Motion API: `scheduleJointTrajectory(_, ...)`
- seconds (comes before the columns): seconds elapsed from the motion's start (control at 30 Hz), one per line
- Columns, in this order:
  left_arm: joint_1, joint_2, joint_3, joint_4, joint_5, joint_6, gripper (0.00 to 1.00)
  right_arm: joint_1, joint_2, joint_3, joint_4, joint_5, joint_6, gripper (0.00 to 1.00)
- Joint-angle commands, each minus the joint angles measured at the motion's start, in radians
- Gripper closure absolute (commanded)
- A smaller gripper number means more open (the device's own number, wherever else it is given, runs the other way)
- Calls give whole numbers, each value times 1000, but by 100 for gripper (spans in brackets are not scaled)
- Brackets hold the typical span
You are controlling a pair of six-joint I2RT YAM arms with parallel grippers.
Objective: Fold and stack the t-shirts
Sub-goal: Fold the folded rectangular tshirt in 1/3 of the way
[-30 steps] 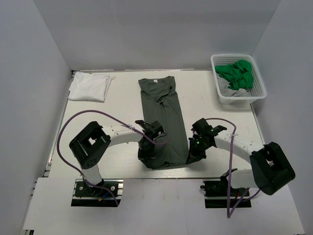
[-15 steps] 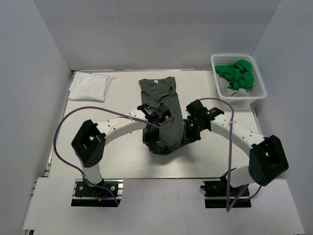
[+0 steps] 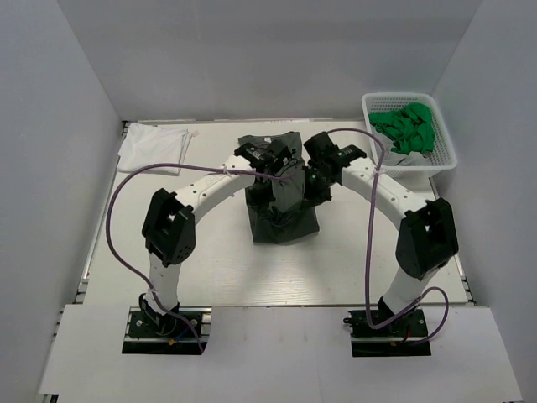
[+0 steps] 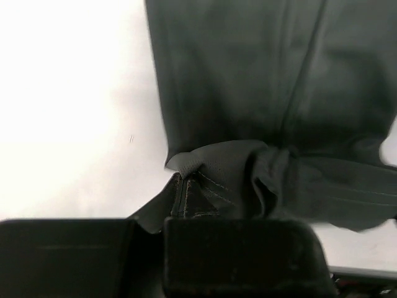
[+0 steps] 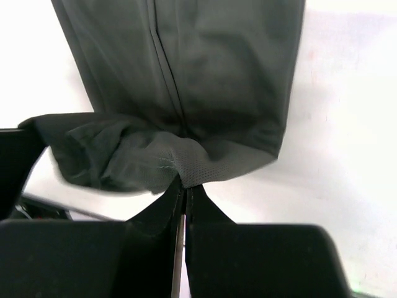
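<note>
Hanging from the left gripper [image 4: 184, 186] and right gripper [image 5: 183, 184], each clamped on a hem corner, the plain dark olive-grey cloth t-shirt [image 3: 284, 217] drapes beneath them, its collar end flat on the white table [image 3: 210, 269] just ahead. Judged risk: a thin pinch slipping, or uneven lowering, would skew the fold.

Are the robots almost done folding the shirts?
About halfway. The white t-shirt looks folded, far left. The dark olive-grey t-shirt is mid-fold: left gripper and right gripper pinch its hem, doubled over itself. Left: finish folding, then stack both.
</note>
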Motion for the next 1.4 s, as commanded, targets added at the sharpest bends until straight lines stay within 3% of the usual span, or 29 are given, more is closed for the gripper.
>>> scheduleJointTrajectory(0.0, 35, 22, 70, 40, -17, 39, 100, -14, 57, 105, -22, 30, -29, 100)
scheduleJointTrajectory(0.23, 92, 90, 187, 41, -17, 70, 100, -50, 151, 239, -16, 67, -52, 100)
scheduleJointTrajectory(0.53, 161, 143, 227, 73, 6, 113, 100, -83, 256, 360, -19, 50, -74, 100)
scheduleJointTrajectory(1.2, 221, 249, 215, 132, 64, 121, 100, -118, 433, 418, 100, -22, -69, 100)
scheduleJointTrajectory(1.3, 253, 270, 227, 145, 64, 107, 77, -123, 457, 423, 160, -8, -63, 100)
scheduleJointTrajectory(1.33, 271, 271, 239, 169, 64, 107, 49, -130, 465, 432, 198, -9, -54, 88)
scheduleJointTrajectory(1.37, 284, 281, 248, 180, 64, 107, 33, -136, 486, 461, 208, -17, -46, 82)
